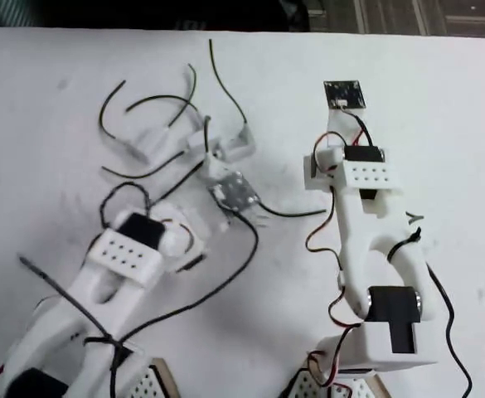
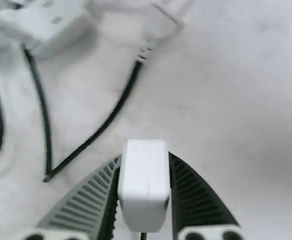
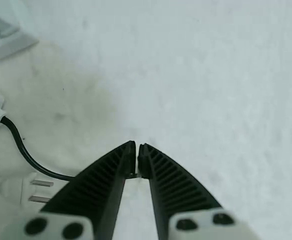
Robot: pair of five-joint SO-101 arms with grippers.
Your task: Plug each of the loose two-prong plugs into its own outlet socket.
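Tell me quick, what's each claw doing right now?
Left claw: closed on a white plug.
Right claw: closed, nothing visible in it.

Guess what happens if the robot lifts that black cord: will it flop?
Probably floppy: the cord lies in loose bends on the table. Likely light, since it looks thin. Its free end would probably dangle below the plug.

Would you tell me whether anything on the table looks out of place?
Nothing looks damaged, but sockets and plugs lie jumbled, cords curling loose. A two-prong plug lies unplugged beside the right gripper; the left gripper holds a white block.
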